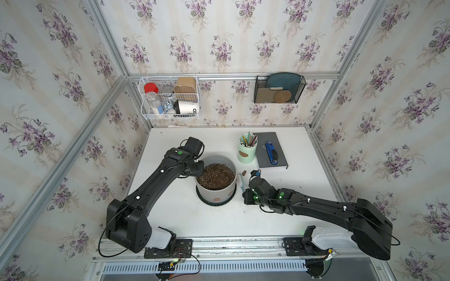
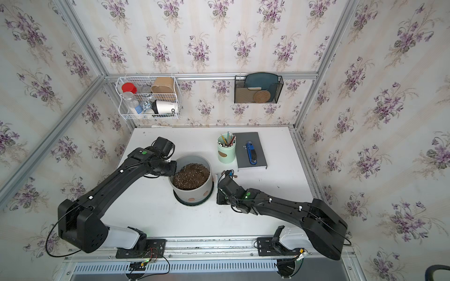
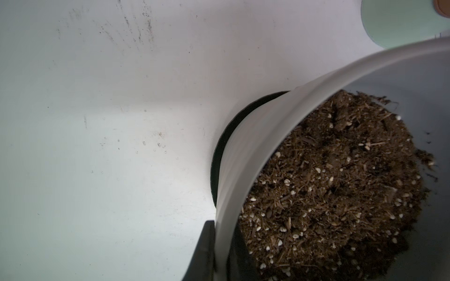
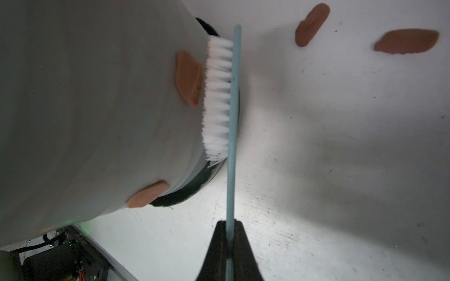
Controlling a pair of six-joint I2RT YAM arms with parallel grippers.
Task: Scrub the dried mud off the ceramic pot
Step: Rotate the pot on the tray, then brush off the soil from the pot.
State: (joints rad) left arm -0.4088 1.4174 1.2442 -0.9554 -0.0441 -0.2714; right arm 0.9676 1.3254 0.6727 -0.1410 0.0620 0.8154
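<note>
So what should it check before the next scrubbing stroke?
1. Right tool shut on the brush handle: ok.
2. Left tool clamped on the ceramic pot rim, steadying it: ok.
3. Bristles against the pot wall: not ok, they are just short of it.
4. Bristles over the dried mud: not ok, they are beside it.
5. Pot wall clean: not ok, a second blob sticks to it too.
6. Pot's far side: cannot tell.

L wrist view: left gripper (image 3: 220, 255) mostly below frame; ceramic pot (image 3: 246, 150), pencil cup (image 3: 399, 24) cut by edges. R wrist view: brush (image 4: 231, 121) handle end hidden in right gripper (image 4: 229, 243). Book (image 2: 241, 158) text too small to read.
</note>
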